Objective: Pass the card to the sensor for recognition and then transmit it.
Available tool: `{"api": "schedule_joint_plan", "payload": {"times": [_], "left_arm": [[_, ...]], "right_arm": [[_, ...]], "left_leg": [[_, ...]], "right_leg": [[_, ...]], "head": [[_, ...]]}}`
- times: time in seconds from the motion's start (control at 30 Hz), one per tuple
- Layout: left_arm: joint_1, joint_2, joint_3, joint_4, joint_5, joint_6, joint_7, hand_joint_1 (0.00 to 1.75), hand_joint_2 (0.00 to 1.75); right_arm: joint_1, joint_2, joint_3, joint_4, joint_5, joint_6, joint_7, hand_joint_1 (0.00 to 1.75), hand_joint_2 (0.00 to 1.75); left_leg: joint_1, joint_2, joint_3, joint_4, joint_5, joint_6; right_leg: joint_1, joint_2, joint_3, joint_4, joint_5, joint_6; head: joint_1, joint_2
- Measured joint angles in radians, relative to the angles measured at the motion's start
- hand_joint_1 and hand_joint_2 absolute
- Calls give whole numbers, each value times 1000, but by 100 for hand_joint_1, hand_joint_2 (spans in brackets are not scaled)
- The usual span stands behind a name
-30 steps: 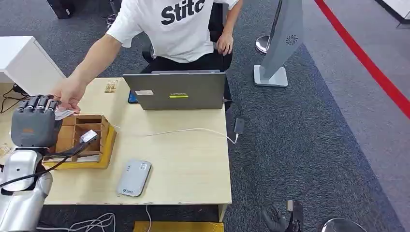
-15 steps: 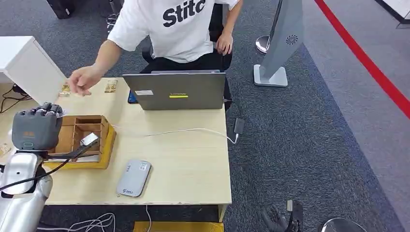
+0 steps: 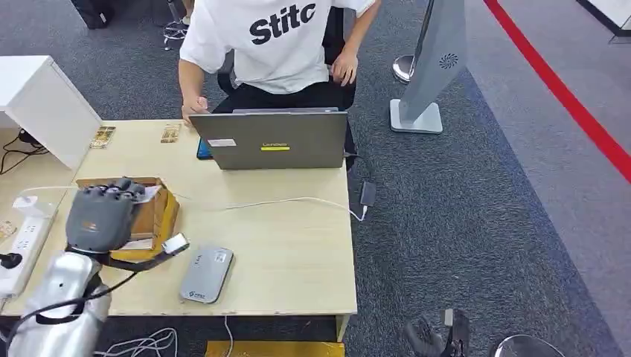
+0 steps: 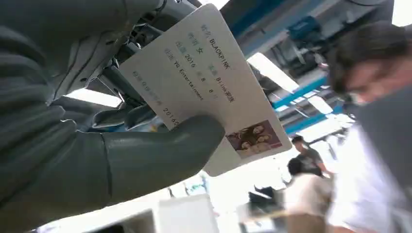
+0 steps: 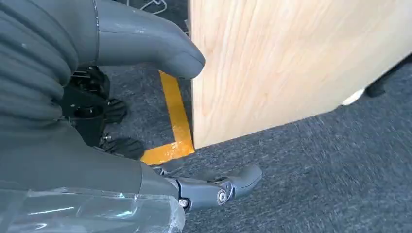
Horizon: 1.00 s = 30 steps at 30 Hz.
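1. The left hand covers much of the cardboard organiser on the tabletop, so its compartments cannot be read.
2. In the left wrist view, the thumb hides part of the card, and its small print is mostly legible.
3. The person is cut off by the head view's upper edge.
4. The right hand runs off the frame's edge; its fingers are partly hidden.

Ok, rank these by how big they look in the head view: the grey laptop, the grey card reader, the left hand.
1. Grey laptop, clearly largest.
2. Left hand, raised nearer the camera.
3. Flat grey card reader.
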Motion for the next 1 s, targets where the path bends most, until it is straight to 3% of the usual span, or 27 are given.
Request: {"api": "schedule_joint_plan", "payload": {"times": [0.13,0.3,0.57,0.87,1.0], "left_arm": [[112,-60,-136,9,18,2,12,175,175],[172,-102,-211,123,42,47,27,175,175],[200,-120,-234,205,45,48,31,175,175],[219,-119,-234,220,53,51,40,175,175],[217,-122,-231,202,8,81,60,175,175]], "right_arm": [[9,0,0,0,-13,1,-7,0,175],[14,0,0,0,-19,0,-8,0,175],[17,0,0,0,-20,0,-11,0,175],[25,0,0,-1,-21,0,-17,0,175],[25,0,0,-1,-21,-3,-16,0,175]], "left_leg": [[0,1,0,0,-2,3],[0,0,-1,0,-2,3],[1,0,-1,0,-2,2],[1,0,-1,0,-2,2],[1,0,-1,0,-1,2]], "right_leg": [[0,0,0,-1,-2,2],[0,0,0,-1,-2,3],[1,0,0,0,-2,2],[1,-1,0,0,-2,2],[1,-1,0,0,-2,3]], "head": [[0,0],[0,0],[0,0],[0,0],[0,0]]}}
